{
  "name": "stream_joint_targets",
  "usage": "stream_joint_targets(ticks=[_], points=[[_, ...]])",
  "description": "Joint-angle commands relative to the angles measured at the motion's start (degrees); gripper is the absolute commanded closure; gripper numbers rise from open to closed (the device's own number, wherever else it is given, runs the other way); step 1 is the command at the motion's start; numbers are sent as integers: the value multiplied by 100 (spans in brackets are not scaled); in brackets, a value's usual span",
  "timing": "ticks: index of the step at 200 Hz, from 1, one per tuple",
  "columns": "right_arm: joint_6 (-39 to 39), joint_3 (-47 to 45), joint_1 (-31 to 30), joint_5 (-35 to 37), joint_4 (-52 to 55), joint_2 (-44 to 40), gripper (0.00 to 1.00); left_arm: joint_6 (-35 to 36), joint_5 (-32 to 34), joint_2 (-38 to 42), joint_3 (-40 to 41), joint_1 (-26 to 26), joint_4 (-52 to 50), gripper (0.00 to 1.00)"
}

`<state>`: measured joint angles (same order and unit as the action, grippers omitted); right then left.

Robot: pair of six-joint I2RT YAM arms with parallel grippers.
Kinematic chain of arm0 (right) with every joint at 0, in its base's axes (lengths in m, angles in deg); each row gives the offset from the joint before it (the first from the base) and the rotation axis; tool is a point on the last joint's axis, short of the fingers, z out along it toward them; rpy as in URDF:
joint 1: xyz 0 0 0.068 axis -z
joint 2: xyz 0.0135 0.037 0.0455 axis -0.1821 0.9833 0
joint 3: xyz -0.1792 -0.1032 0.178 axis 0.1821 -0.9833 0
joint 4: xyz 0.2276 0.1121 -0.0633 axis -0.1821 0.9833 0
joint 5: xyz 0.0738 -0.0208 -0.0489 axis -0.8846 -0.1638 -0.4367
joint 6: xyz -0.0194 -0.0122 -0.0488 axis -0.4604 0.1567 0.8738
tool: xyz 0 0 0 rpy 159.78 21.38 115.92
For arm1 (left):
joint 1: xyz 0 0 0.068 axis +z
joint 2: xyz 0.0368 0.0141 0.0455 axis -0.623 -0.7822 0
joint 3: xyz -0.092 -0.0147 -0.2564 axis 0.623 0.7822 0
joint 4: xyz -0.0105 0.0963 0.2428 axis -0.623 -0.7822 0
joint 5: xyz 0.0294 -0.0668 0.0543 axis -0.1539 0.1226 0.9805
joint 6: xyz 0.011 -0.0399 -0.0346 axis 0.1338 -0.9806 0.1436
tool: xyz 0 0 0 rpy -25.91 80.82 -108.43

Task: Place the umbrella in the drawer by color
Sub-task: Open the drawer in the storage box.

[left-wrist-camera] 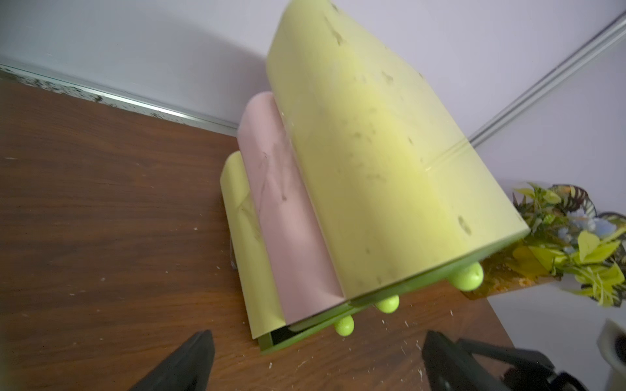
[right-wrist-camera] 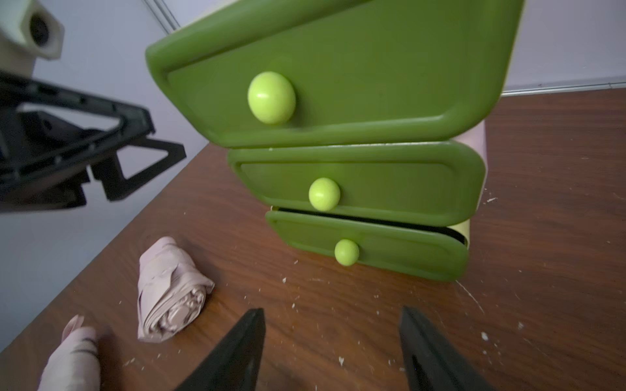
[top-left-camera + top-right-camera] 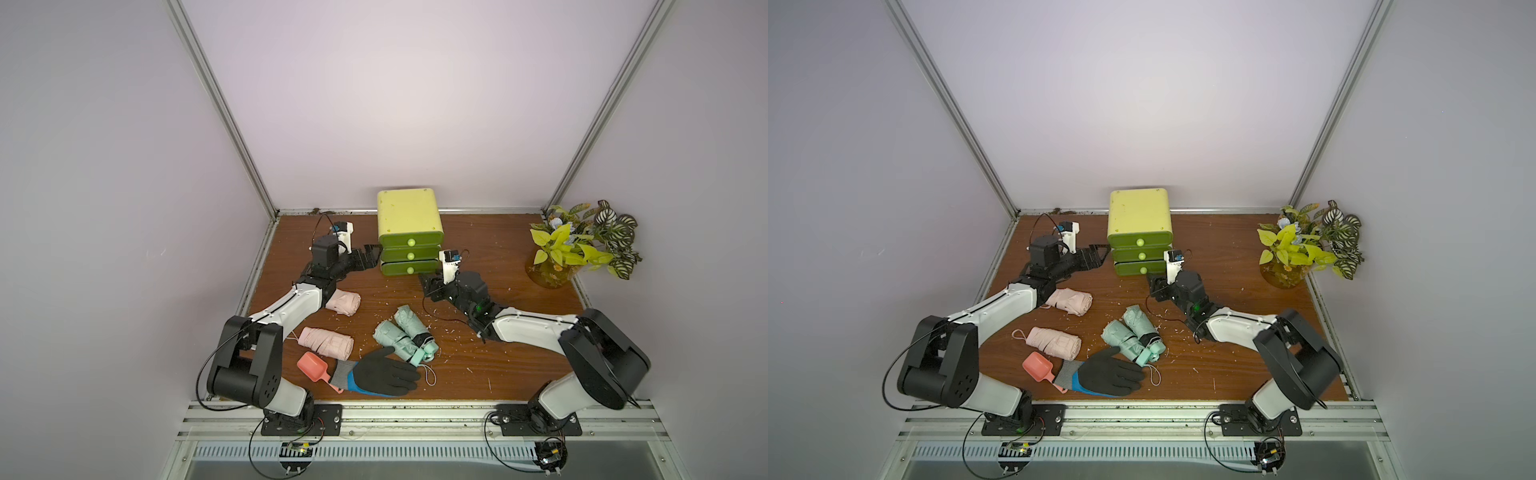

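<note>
drawer cabinet [image 3: 409,216]: back edge of worktop [image 3: 498,365], bottom drawer [image 2: 369,247] ajar, contents hidden | middle tier [image 1: 288,210]: pink side visible in left wrist view only | pink umbrellas [image 3: 326,341], mint umbrellas [image 3: 390,336]: lying on worktop | left gripper [image 3: 371,253], right gripper [image 2: 331,310]: jaws apart, empty

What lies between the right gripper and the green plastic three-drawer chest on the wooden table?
Only bare brown tabletop flecked with white crumbs; the right wrist view shows nothing else between the right gripper and the green chest.

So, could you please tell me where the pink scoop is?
In both top views the pink scoop lies on the robot's left at the front of the table, between a pink umbrella and the black glove.
</note>
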<state>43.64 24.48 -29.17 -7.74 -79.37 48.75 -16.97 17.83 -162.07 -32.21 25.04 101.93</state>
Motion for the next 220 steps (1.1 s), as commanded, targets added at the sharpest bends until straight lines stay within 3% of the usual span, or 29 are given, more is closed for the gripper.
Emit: stream_joint_targets(ticks=[1,71,220], points=[[-371,421,-24,319,-1516,405,31,328,-345,-166,-165,-180,557,0],[-838,1124,-25,467,-2325,1766,34,316,-248,-632,-628,-193,635,0],[-1160,1579,-27,965,-2574,2498,44,289,-416,-701,-710,-294,649,0]])
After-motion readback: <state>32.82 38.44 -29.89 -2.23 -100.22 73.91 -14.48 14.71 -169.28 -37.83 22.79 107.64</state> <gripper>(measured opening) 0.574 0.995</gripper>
